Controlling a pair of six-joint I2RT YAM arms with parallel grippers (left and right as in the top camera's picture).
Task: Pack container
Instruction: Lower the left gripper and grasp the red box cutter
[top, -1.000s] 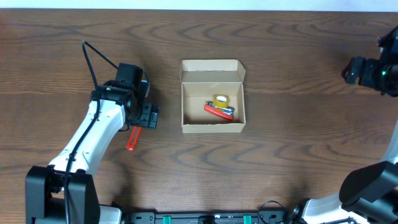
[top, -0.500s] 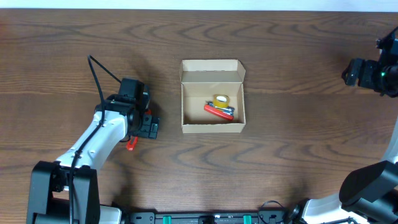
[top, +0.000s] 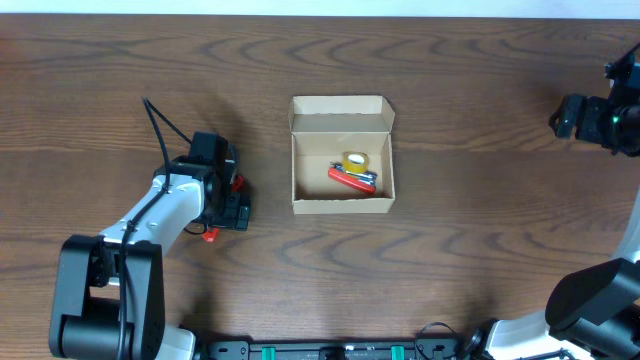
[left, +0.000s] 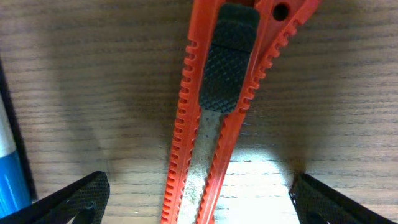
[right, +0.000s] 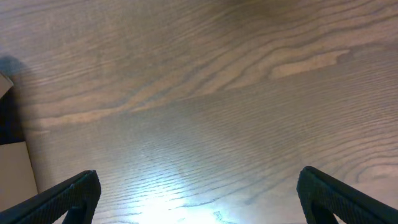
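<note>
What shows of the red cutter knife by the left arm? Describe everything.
The cutter knife is a slim orange-red plastic body with toothed edges along a dull metal channel and a black knurled slider. It lies flat on the wooden table, lengthwise between the open left fingers, which stand clear of it on both sides. Overhead, little but a red end shows.

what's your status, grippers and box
Left gripper open, straddling red utility knife on table. Right gripper open, empty, far right. Container open, yellow roll and red tool inside. Nothing blocking.
</note>
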